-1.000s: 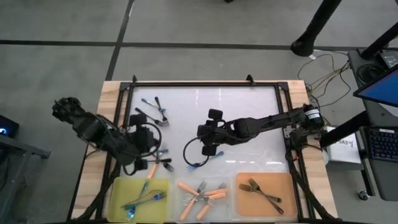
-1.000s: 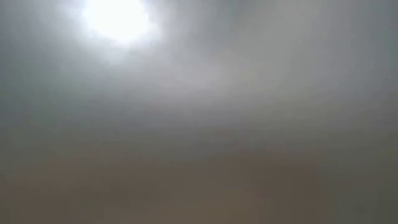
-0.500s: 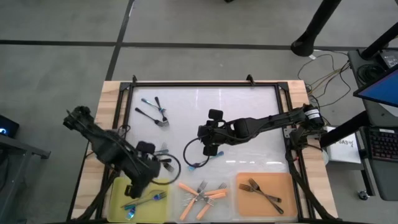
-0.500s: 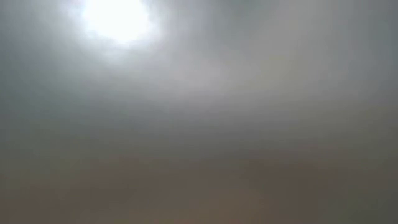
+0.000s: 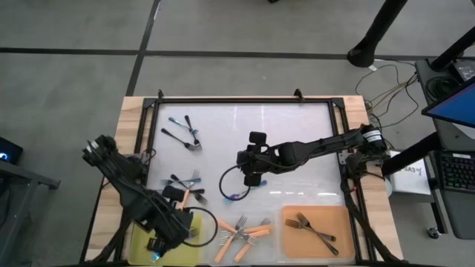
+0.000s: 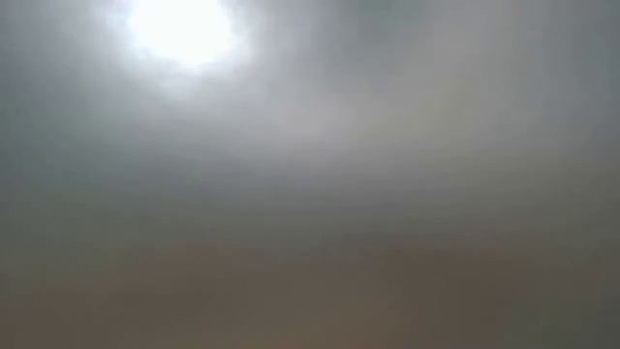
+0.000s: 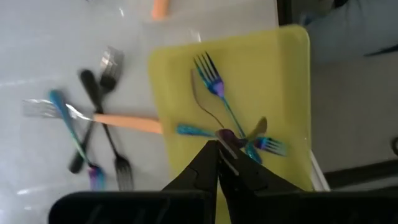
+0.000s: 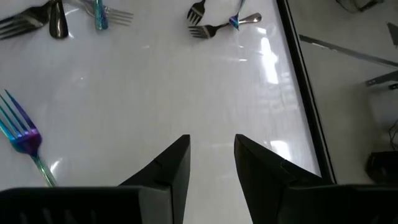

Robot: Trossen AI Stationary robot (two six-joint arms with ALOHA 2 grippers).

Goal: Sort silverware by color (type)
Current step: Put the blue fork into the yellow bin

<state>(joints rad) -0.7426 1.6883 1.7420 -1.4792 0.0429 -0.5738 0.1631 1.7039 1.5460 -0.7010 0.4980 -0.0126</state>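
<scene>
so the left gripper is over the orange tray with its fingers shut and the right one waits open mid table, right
Not quite: the left gripper is over the yellow tray, not the orange tray; the left wrist view and the high view show it. Its fingers are shut, and the right gripper does wait open mid table.

White counter [image 5: 297,122] top glossy, glare streaks; pale wood rim [image 5: 132,111] matt. Iridescent blue-teal metal forks [image 7: 219,93] polished, mirror-like. Yellow plastic tray [image 7: 280,87] smooth, matt. Orange fork handle [image 7: 127,122] matt plastic. Left hand [image 7: 217,163] and right hand [image 8: 211,163] fingers matt black plastic
</scene>
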